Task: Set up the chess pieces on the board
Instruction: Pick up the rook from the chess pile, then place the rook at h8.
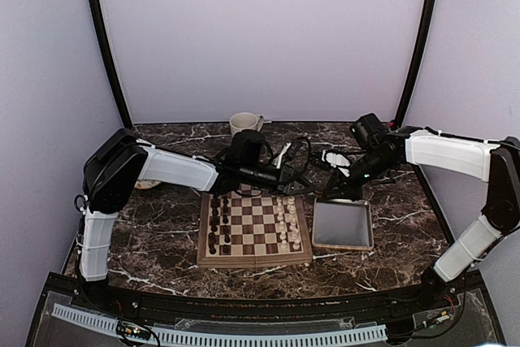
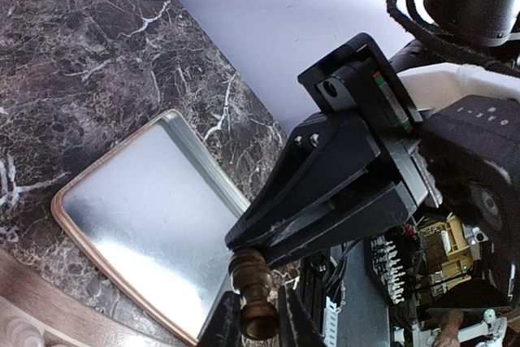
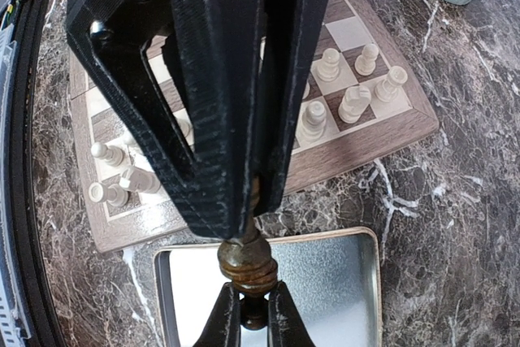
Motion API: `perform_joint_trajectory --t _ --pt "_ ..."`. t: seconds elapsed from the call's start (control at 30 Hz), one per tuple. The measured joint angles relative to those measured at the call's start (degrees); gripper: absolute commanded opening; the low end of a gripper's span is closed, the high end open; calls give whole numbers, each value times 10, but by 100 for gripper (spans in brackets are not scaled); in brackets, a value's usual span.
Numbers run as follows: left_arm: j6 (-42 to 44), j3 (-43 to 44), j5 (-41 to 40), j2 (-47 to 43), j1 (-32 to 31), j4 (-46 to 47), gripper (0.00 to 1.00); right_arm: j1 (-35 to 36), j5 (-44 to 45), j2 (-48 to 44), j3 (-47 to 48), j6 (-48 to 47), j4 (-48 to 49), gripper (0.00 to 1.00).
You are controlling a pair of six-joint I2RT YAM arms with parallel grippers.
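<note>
A dark brown chess piece (image 2: pixel 253 282) hangs in the air above the far edge of the metal tray, held at both ends. My left gripper (image 2: pixel 258 310) is shut on its rounded end. My right gripper (image 3: pixel 250 310) is shut on its other end, and the piece's ringed middle (image 3: pixel 246 264) shows between the two. In the top view the grippers meet tip to tip, left (image 1: pixel 307 183) and right (image 1: pixel 331 189), just off the board's far right corner. The board (image 1: pixel 254 259) carries two columns of dark pieces (image 1: pixel 215 221) on its left side.
Cream-white chessmen (image 1: pixel 286 221) stand on the board's right side and show in the right wrist view (image 3: pixel 341 95). The shiny metal tray (image 1: pixel 342 225) lies right of the board with nothing in it (image 2: pixel 154 201). A mug (image 1: pixel 244 123) stands at the back. Cables hang between the arms.
</note>
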Motion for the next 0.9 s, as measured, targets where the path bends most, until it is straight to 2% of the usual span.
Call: perform_joint_trajectory --t 0.13,0.27,0.47,0.57,0.67,0.9 --pt "40 9 -5 -4 7 -59 13 1 11 0 -9 0 3 0" --pt "125 27 -53 -33 19 -193 13 1 22 0 -19 0 5 0" --pt "291 82 -223 -119 41 -422 13 1 46 0 -25 0 11 0" --pt "350 98 -311 -160 53 -502 14 1 55 3 -26 0 14 0" --pt "384 101 -374 -186 75 -571 14 1 61 7 -26 0 17 0" --pt "421 91 -428 -184 139 -668 14 1 71 10 -26 0 18 0"
